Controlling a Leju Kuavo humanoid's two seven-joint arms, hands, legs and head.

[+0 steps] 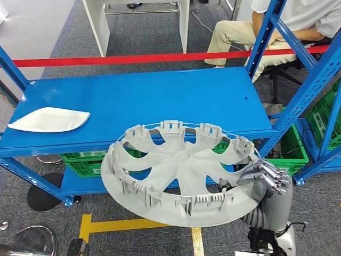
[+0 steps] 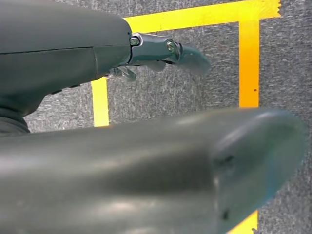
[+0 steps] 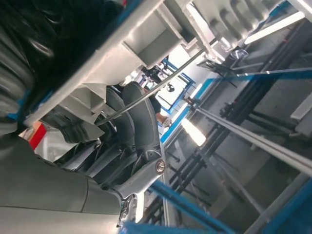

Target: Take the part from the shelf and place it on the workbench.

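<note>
The part is a large grey wheel cover (image 1: pixel 183 160), inner side up, hanging level in the air in front of the blue shelf board (image 1: pixel 140 101). My right hand (image 1: pixel 267 178) grips its right rim, fingers curled over the edge. In the right wrist view the cover's ribbed rim (image 3: pixel 147 39) lies against my right hand (image 3: pixel 136 126). My left hand (image 2: pixel 73 58) hangs over the floor with its fingers (image 2: pixel 173 48) stretched out and nothing in it.
A flat white piece (image 1: pixel 48 120) lies on the shelf board's left end. Green crates (image 1: pixel 295 149) sit under the shelf. Blue uprights (image 1: pixel 305 90) stand at the right. A person sits on a chair (image 1: pixel 257 26) behind a red tape (image 1: pixel 120 60). Yellow tape lines (image 2: pixel 248 58) mark the floor.
</note>
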